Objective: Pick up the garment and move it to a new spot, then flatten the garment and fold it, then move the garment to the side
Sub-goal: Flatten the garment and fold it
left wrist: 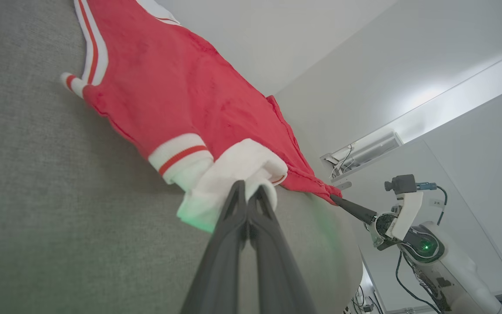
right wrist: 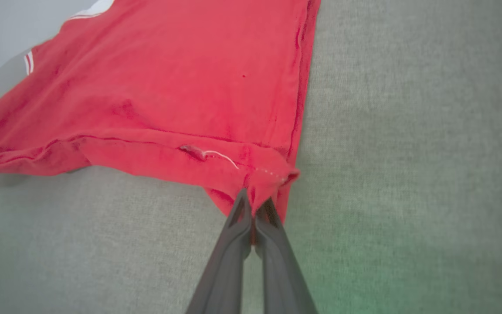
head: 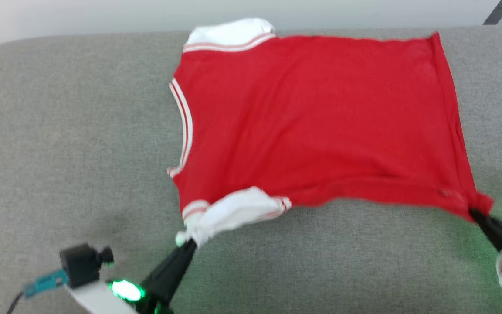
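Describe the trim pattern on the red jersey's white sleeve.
Sleeve trim: white, one red stripe; left wrist view.

No readable text, even on the garment [head: 312, 122]

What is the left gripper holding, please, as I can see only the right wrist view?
Observer: The left gripper is shut on the near white sleeve of the garment, and the sleeve is bunched.
Operator: Thank you. Does the number face up?
Observer: No. In the head view the whole upper face is unprinted.
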Tool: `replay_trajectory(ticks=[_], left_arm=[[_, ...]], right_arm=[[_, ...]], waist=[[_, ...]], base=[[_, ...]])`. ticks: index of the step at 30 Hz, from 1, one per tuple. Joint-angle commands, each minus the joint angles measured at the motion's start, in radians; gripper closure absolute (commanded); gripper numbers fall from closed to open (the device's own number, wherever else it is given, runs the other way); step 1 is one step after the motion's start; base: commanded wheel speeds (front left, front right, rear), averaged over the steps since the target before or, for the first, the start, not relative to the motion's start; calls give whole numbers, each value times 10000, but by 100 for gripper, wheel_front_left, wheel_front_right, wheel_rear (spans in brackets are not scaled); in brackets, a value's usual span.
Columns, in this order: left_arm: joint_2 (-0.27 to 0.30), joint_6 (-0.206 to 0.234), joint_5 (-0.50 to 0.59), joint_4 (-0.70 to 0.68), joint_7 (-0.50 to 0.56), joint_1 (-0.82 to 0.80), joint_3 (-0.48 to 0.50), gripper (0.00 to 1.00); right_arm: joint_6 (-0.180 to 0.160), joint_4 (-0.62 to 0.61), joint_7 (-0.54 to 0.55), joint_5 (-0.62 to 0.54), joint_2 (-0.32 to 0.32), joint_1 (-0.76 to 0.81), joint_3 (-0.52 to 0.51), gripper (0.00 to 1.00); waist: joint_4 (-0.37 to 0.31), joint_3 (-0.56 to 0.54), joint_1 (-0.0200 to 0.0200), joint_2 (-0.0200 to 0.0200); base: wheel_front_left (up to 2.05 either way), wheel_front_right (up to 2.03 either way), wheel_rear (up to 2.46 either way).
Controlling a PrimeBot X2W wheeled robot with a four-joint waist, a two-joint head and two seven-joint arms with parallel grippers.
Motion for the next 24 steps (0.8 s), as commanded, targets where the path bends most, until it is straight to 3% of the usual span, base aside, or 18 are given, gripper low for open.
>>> replay_trajectory(ticks=[1, 7, 12, 17, 24], left_arm=[[153, 24, 132, -224, 7, 372, 7, 100], [669, 24, 174, -1429, 6, 1659, 235, 100], [956, 24, 397, -2220, 5, 2313, 721, 100], [1022, 23, 651, -2344, 147, 1512, 659, 100], [744, 24, 428, -1495, 692, -836, 503, 100]], right_arm=[[-10, -460, 277, -60, 89, 580, -356, 100], [-9, -2423, 1371, -335, 744, 2432, -1700, 100], [-9, -3529, 2088, -578, 1276, 3072, -2331, 100], [-9, -3695, 2440, -735, 1553, 2520, -2449, 100], [-10, -2589, 2546, -904, 1492, 548, -2073, 100]], waist=[[38, -62, 0, 0], [-23, -14, 0, 0], [-102, 141, 0, 0], [-95, 156, 0, 0], [-237, 195, 0, 0]], base=[[0, 0, 0], [0, 0, 0], [0, 0, 0], [0, 0, 0], [0, 0, 0]])
